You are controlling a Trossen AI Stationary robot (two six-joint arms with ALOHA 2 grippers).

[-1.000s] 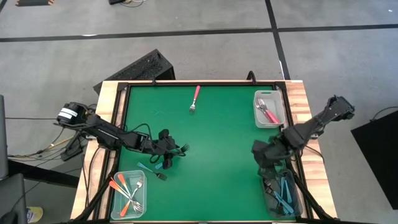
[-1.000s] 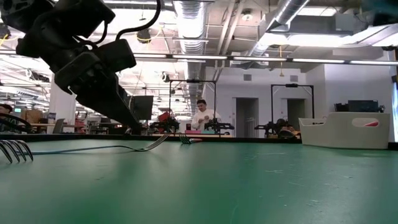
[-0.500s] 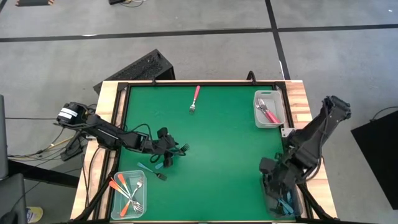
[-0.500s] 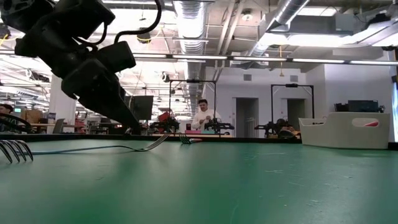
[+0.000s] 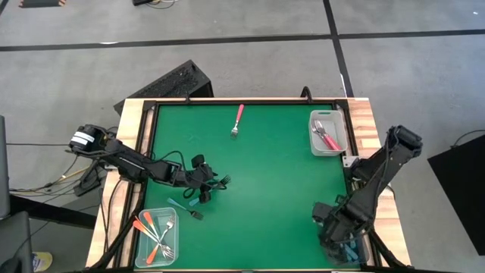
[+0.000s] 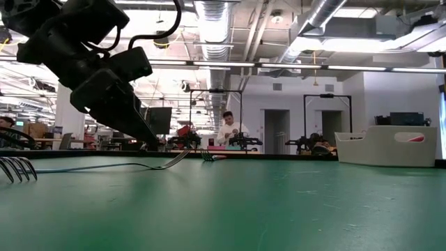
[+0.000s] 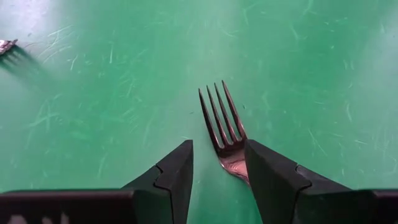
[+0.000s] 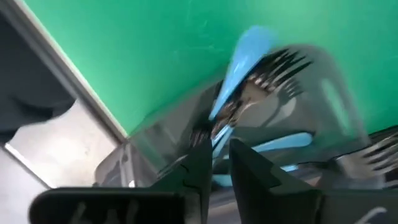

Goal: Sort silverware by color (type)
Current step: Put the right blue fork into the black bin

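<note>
Mid-sort on the green table (image 5: 265, 174), both arms low over it.

Largest to smallest: table bearing three clear bins, the pink bin (image 5: 327, 133) at the far right, the orange bin (image 5: 157, 236) at the near left corner, the blue bin (image 5: 346, 241) at the near right corner under the right arm. Left gripper (image 5: 209, 188) down at the left-centre of the mat, fingers (image 7: 174, 177) spread with a fork (image 7: 222, 127) lying on the mat between them, tines pointing away. Right gripper (image 8: 214, 163) hanging over the blue bin, fingers almost pressed together, nothing seen pinched; blue forks (image 8: 249, 59) blurred inside. Lone pink fork (image 5: 238, 120) near the far edge. Blue fork (image 5: 186, 207) on the mat just beside the left gripper.
</note>
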